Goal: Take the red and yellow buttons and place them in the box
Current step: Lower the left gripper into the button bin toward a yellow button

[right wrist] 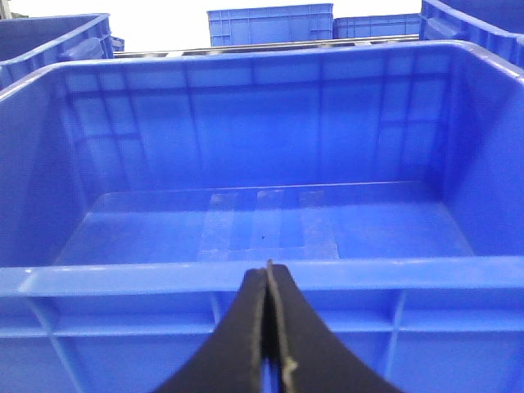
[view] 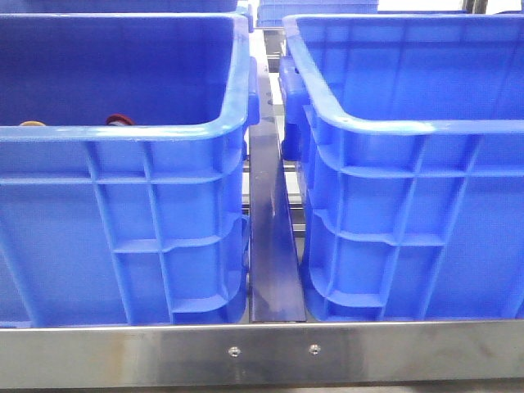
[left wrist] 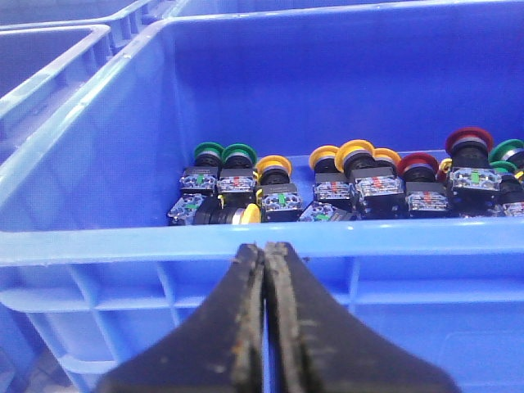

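Note:
Two big blue crates fill the front view, the left crate (view: 123,131) and the right crate (view: 409,127). In the left wrist view several push buttons with red (left wrist: 467,139), yellow (left wrist: 354,151) and green (left wrist: 209,151) caps lie on the floor of the left crate (left wrist: 246,237). Over the left crate's near rim in the front view a dark red cap (view: 119,119) and a yellow-orange cap (view: 31,124) just show. My left gripper (left wrist: 265,247) is shut and empty, outside the near rim. My right gripper (right wrist: 268,268) is shut and empty before the empty right crate (right wrist: 262,274).
A metal rail (view: 274,237) runs between the two crates. A steel bar (view: 262,352) crosses the front edge. More blue crates (right wrist: 270,24) stand behind. Neither arm shows in the front view.

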